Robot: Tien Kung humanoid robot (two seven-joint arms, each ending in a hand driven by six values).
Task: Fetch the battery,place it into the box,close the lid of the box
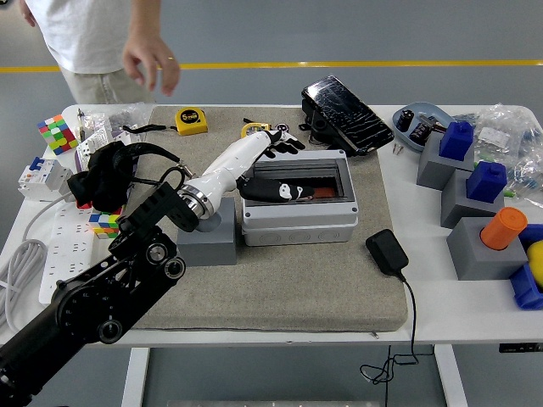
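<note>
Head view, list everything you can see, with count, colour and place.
Box: one, grey, lid down, mat centre.
Mat: one, grey, on white table.
Tape measures: two, yellow, mat's far edge.
Charger: one, black, mat's right edge.
Puzzle cubes: two, multicoloured, far left.
Grey blocks: three, holding blue or orange parts, right; one beside the box.
Black tray: one, far centre.
Person's hands: two, one raised, top left.
Left hand: white with black fingers, moving over the box.
</note>
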